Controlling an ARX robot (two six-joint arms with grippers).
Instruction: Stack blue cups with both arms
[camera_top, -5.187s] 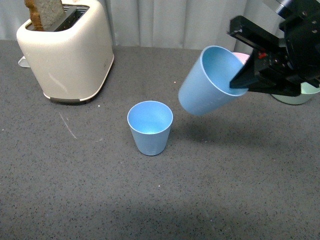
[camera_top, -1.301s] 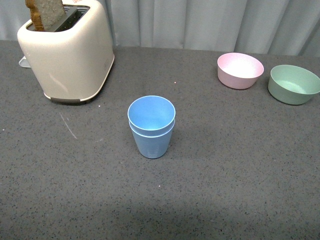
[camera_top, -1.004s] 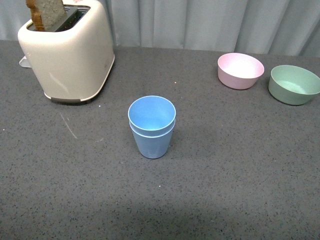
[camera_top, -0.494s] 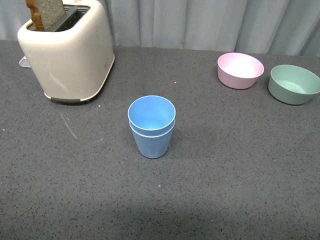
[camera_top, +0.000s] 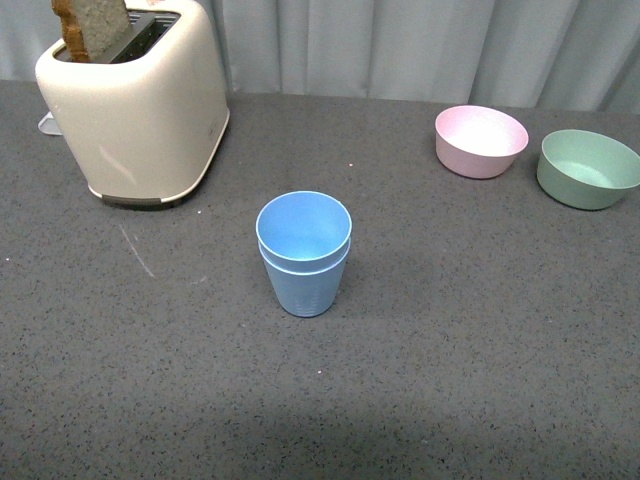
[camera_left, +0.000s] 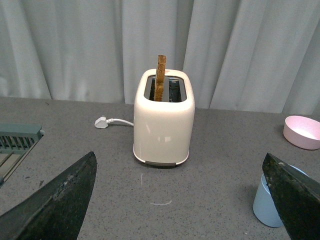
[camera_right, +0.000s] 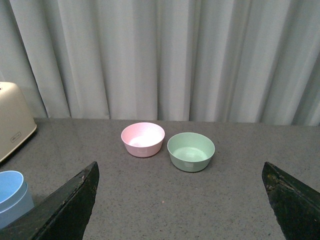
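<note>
The two blue cups (camera_top: 303, 253) stand nested one inside the other, upright, in the middle of the grey table in the front view. Neither arm shows in the front view. In the left wrist view my left gripper (camera_left: 182, 200) is open and empty, its black fingers (camera_left: 60, 202) wide apart, with the stacked cups (camera_left: 265, 205) partly hidden behind one finger. In the right wrist view my right gripper (camera_right: 182, 200) is open and empty, and the stacked cups (camera_right: 12, 197) show at the frame's edge.
A cream toaster (camera_top: 135, 105) with a slice of bread stands at the back left. A pink bowl (camera_top: 480, 140) and a green bowl (camera_top: 588, 168) sit at the back right. A white plug (camera_left: 102, 122) lies by the toaster. A grey curtain hangs behind the table.
Five seconds ago the right gripper held one blue cup tilted in the air over the other. Now that cup sits inside the other and the arm is out of the front view. Nothing moved in the last second.
</note>
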